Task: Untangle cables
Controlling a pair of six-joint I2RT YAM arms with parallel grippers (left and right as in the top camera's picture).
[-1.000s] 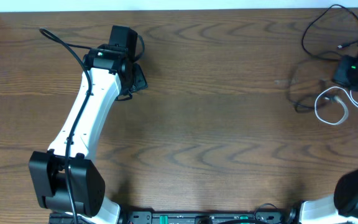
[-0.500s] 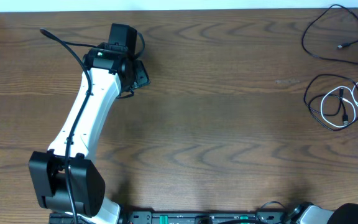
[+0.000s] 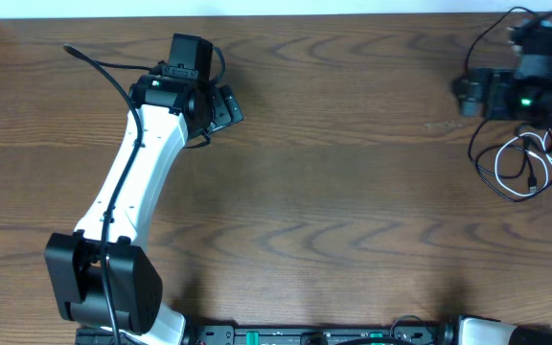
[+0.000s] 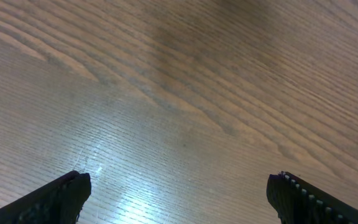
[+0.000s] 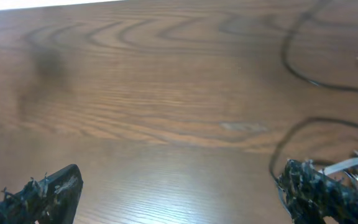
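The cables lie at the far right of the table. A thin black cable (image 3: pixel 480 40) loops near the back edge, and part of it is hidden under my right arm. Below it, a white cable (image 3: pixel 517 196) lies coiled with a black cord (image 3: pixel 473 155) looped through it. My right gripper (image 3: pixel 461 93) hovers open between the two, left of the coil, and holds nothing. In the right wrist view the black cable (image 5: pixel 289 63) and the white cable (image 5: pixel 347 165) lie beyond my right gripper (image 5: pixel 182 196). My left gripper (image 3: pixel 226 107) (image 4: pixel 179 202) is open over bare wood left of the table's centre.
The wooden table (image 3: pixel 333 211) runs to a pale back edge (image 3: pixel 257 8). The left arm (image 3: pixel 132 182) reaches diagonally from its base at the front left. The right arm's body (image 3: pixel 530 86) covers part of the back right corner.
My right gripper left the coil, went out of view, and is back higher up with its jaws open. The coil shifted right and loosened. My left gripper opened wider.
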